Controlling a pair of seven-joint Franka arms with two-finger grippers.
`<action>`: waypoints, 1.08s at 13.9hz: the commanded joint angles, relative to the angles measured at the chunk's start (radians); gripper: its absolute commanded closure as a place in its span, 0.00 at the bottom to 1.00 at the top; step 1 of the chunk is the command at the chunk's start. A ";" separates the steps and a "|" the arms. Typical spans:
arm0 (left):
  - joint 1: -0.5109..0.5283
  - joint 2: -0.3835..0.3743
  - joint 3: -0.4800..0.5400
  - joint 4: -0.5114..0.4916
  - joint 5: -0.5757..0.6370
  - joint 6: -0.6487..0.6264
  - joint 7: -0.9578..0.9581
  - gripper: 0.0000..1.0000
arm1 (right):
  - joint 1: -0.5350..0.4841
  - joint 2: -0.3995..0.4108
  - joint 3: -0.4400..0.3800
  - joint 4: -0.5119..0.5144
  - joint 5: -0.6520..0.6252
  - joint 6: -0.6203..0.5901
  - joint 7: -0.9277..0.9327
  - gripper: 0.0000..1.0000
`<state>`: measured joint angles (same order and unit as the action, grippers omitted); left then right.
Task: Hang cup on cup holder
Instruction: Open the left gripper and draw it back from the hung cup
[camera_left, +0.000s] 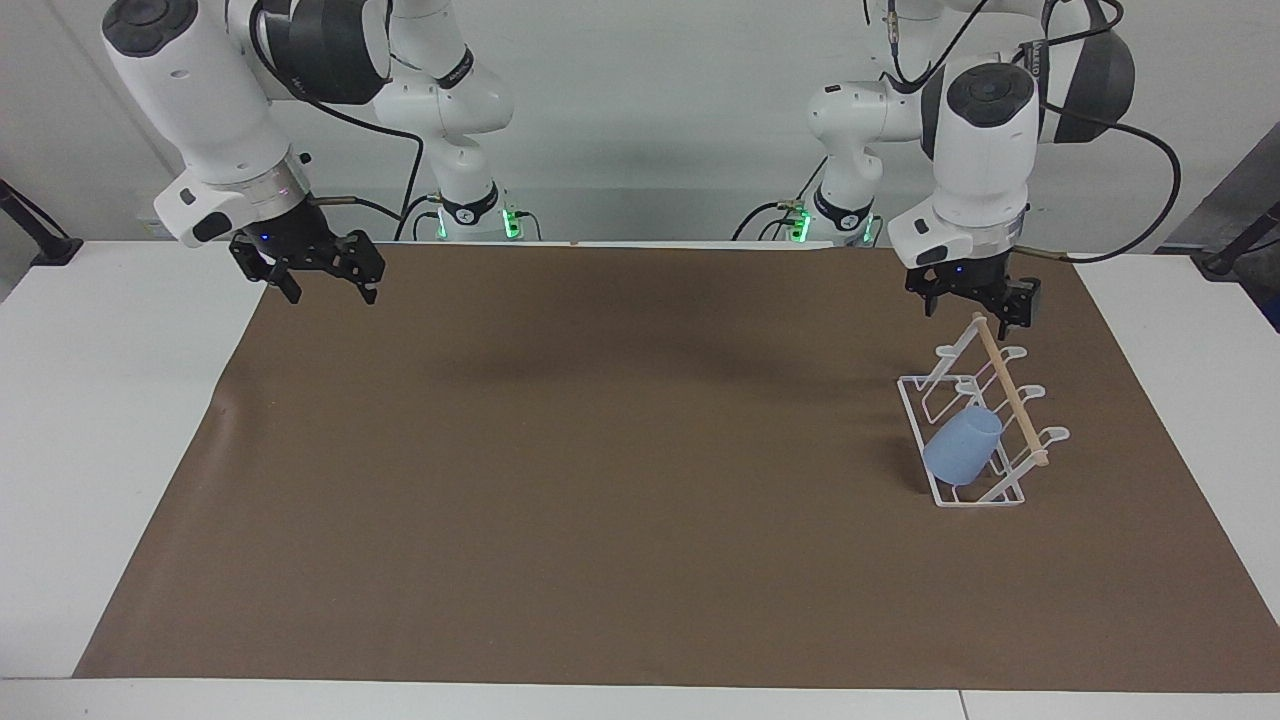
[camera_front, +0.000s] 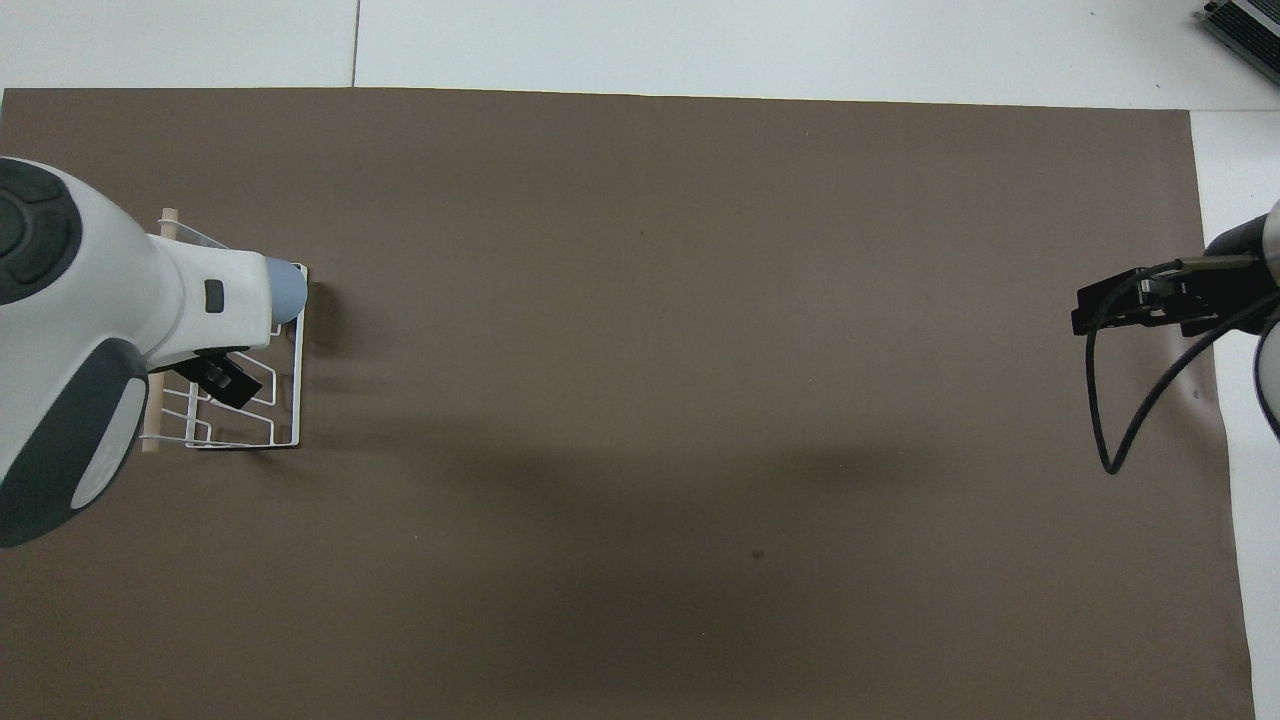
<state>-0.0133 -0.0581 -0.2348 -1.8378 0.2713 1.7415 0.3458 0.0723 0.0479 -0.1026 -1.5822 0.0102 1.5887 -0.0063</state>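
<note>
The light-blue cup (camera_left: 963, 446) hangs tilted on a prong of the white wire cup holder (camera_left: 1012, 400), at the left arm's end of the table. In the overhead view only the cup's edge (camera_front: 288, 290) shows past the left arm, above the cup holder's wires (camera_front: 298, 380). My left gripper (camera_left: 972, 312) hovers open and empty over the end of the holder's wooden bar that is nearer the robots, clear of the cup; from overhead the left gripper (camera_front: 228, 378) sits over the rack. My right gripper (camera_left: 320, 280) waits open and empty in the air at the right arm's end.
A brown mat (camera_left: 600, 480) covers most of the white table (camera_left: 110, 420). The right gripper (camera_front: 1085, 310) hangs over the mat's edge, with a black cable looping below it.
</note>
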 joint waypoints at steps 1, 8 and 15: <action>0.051 -0.048 -0.001 -0.004 -0.154 -0.046 -0.213 0.00 | -0.006 -0.014 0.003 -0.013 0.004 -0.009 -0.024 0.00; 0.171 -0.035 0.002 0.075 -0.316 -0.108 -0.320 0.00 | -0.006 -0.014 0.003 -0.013 0.004 -0.009 -0.024 0.00; 0.200 -0.034 0.002 0.084 -0.323 -0.137 -0.318 0.00 | -0.006 -0.014 0.003 -0.013 0.004 -0.009 -0.024 0.00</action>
<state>0.1714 -0.1001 -0.2254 -1.7832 -0.0304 1.6444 0.0347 0.0723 0.0479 -0.1026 -1.5822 0.0102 1.5887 -0.0063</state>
